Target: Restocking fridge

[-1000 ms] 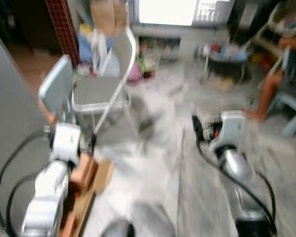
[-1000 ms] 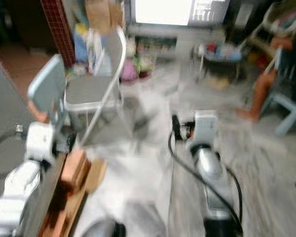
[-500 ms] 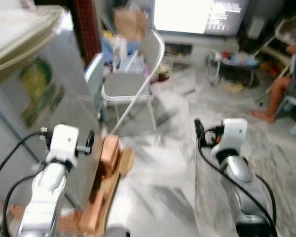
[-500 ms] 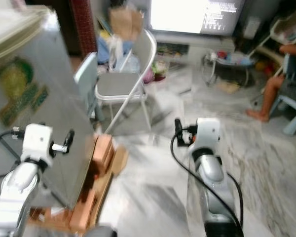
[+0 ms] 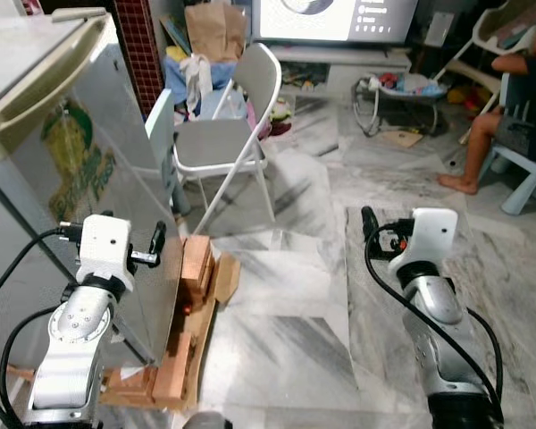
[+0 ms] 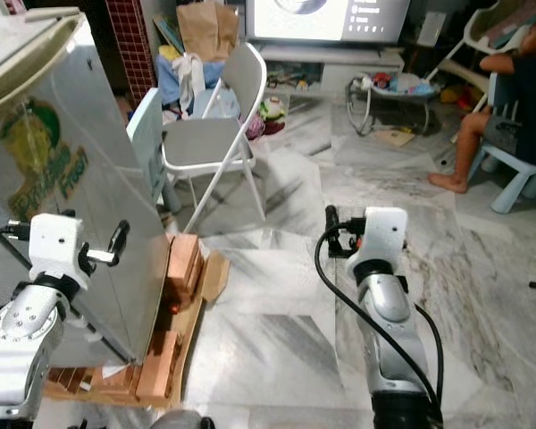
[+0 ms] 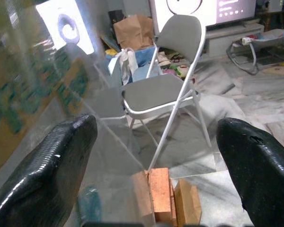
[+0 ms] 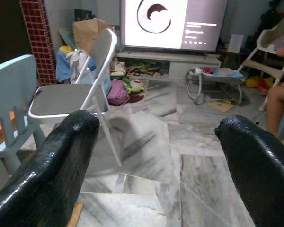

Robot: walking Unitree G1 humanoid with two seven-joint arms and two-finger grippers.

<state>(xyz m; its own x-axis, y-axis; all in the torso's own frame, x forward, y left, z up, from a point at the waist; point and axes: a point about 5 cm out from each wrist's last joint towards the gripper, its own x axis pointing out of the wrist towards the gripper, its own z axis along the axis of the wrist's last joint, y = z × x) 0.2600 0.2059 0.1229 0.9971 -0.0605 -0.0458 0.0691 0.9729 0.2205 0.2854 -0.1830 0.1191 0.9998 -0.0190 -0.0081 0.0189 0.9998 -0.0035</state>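
A silver fridge (image 5: 71, 161) with a green and yellow sticker stands at my left, its door shut, raised on bricks and wooden boards (image 5: 195, 268). My left gripper (image 5: 116, 231) is held up right in front of the fridge's door. In the left wrist view the left gripper (image 7: 156, 137) is open, its fingers (image 7: 52, 165) wide apart with nothing between them. My right gripper (image 5: 411, 223) is raised over the marble floor, apart from the fridge. The right gripper (image 8: 156, 137) is open and empty too.
A grey folding chair (image 5: 223, 143) and a small light-blue chair (image 5: 161, 134) stand just past the fridge. A paper bag (image 5: 210, 27), a lit screen (image 5: 335, 18) and a baby bouncer (image 5: 402, 89) are at the back. A person (image 5: 518, 98) sits at far right.
The camera has swung and steadied: the fridge has come into view on the left and the blur is gone. Both arms keep about the same raised pose.
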